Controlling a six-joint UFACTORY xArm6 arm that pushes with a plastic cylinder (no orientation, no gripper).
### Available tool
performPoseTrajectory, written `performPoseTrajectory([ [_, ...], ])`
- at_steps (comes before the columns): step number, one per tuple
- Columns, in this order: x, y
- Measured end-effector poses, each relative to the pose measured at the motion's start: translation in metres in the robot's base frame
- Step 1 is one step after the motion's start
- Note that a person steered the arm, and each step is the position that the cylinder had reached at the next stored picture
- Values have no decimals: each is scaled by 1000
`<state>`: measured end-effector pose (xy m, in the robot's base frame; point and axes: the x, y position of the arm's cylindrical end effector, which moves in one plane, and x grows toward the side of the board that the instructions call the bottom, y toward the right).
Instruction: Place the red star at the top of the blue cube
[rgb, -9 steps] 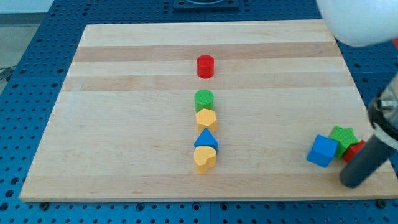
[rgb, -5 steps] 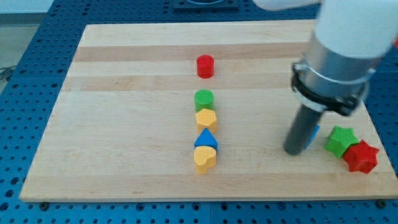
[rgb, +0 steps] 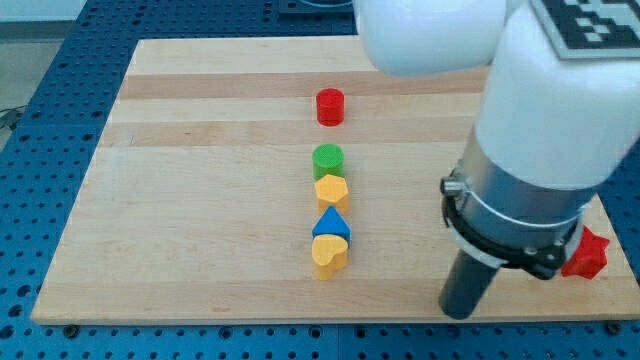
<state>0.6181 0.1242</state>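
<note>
The red star (rgb: 587, 255) shows partly at the view's right, near the board's bottom right corner, half behind the arm. The blue cube and the green star are hidden behind the arm. My tip (rgb: 461, 312) rests on the board near its bottom edge, to the left of the red star and apart from it. The white arm body covers the view's upper right.
A column of blocks stands mid-board: a red cylinder (rgb: 330, 106) at the top, then a green cylinder (rgb: 328, 160), a yellow hexagon (rgb: 331, 190), a blue triangle (rgb: 332, 223) and a yellow heart (rgb: 329, 256). The wooden board (rgb: 200, 200) lies on a blue perforated table.
The arm has swung from the view's right edge leftward and then down toward the bottom edge. It now hides the blue cube and green star. The red star ended right of the green star.
</note>
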Motion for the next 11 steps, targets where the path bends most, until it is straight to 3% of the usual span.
performPoseTrajectory([
  [2, -2, 88],
  [5, -7, 144],
  [8, -46, 137],
  [11, -80, 85],
])
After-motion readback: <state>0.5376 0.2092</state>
